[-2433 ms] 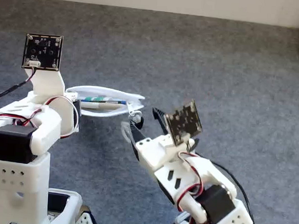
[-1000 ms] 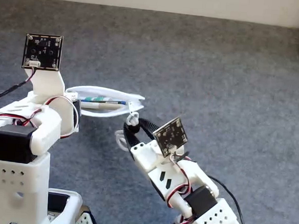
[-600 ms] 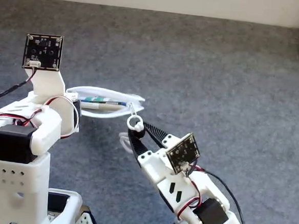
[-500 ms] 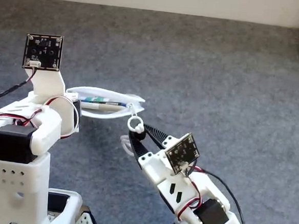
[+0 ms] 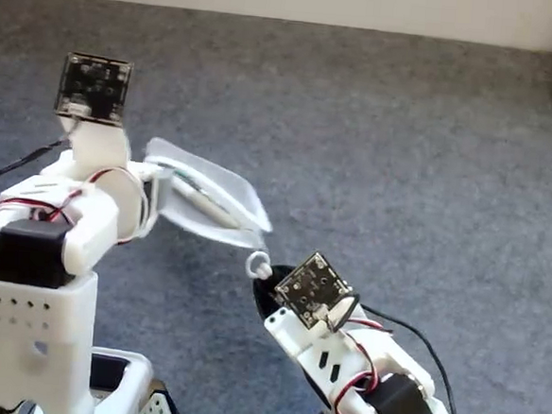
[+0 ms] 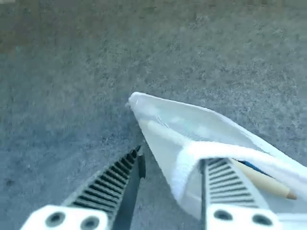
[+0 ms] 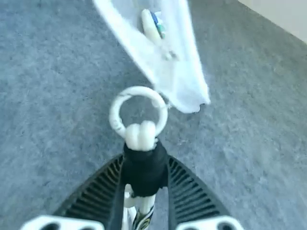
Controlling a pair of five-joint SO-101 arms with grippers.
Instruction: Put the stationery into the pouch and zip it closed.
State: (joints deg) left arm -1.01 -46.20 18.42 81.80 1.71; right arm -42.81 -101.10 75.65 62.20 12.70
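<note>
**Progress.** Loading looks done. At least two pens lie inside the pouch, one with a tan tip pointing toward the right-arm end. The zip is not closed: the mouth gapes along the pouch's length, and the left wrist view looks straight into it. What remains, as I judge it, is the whole zip run, from the end by the right arm toward the end on the left arm.

**Pouch position.** In the high view it is tilted and appears raised off the counter. It runs from 10 o'clock at the left arm down to 4 o'clock. The pull ring sits just past the 4 o'clock corner.

**Left gripper**. The jaws stand moderately apart. The pouch's rim is folded over one finger. The other finger is clear of the fabric, with counter showing in the gap. The pouch seems hooked rather than pinched, and this support may slip under pull.

**Right gripper**. It is closed narrow on the black tab of the zip pull. The white bead and ring stick out just beyond the fingertips, pointing at the pouch corner. The link from ring to slider looks taut, but I cannot confirm it.
</note>
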